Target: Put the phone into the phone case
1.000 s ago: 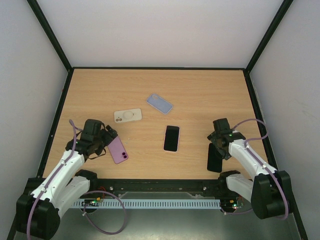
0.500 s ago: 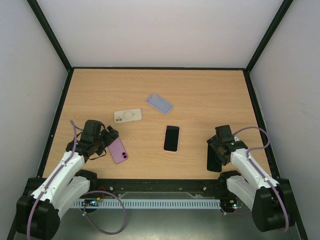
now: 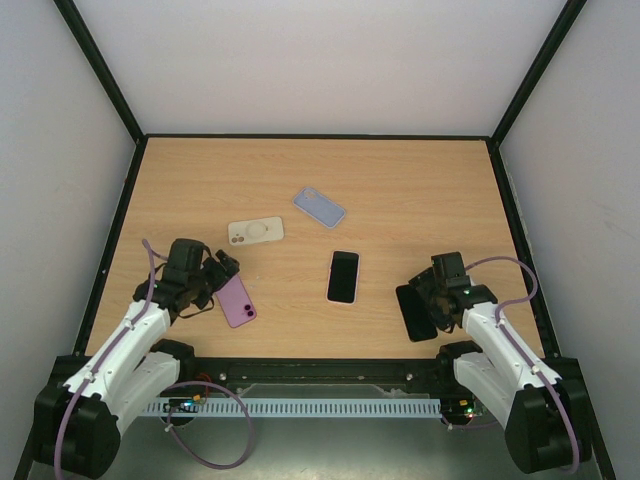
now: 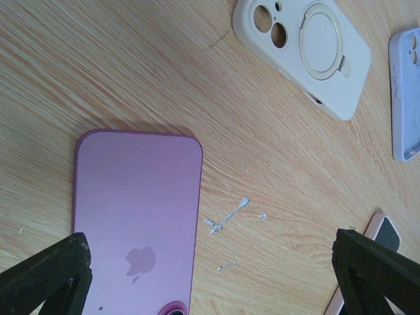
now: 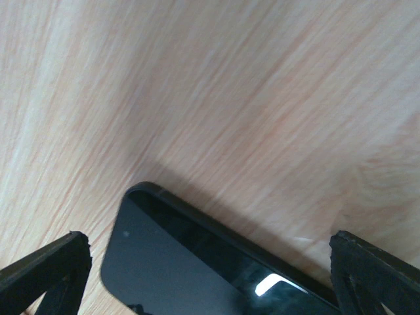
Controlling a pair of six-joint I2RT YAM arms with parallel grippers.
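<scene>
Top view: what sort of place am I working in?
Probably a lab test cell: a wooden tabletop boxed in by plain white walls, with a pink phone and cream case laid out.

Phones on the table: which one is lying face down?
The purple phone beside the left gripper: its back, with logo, faces up. The middle phone and the black phone show dark faces.

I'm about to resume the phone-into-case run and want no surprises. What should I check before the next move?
1. Left gripper open: ok.
2. Right gripper open: ok.
3. Pink phone flat under the left gripper: ok.
4. Black phone under the right gripper, not held: ok.
5. Cream case opening facing up: not ok, ring side up.
6. Which case fits which phone: cannot tell.
</scene>
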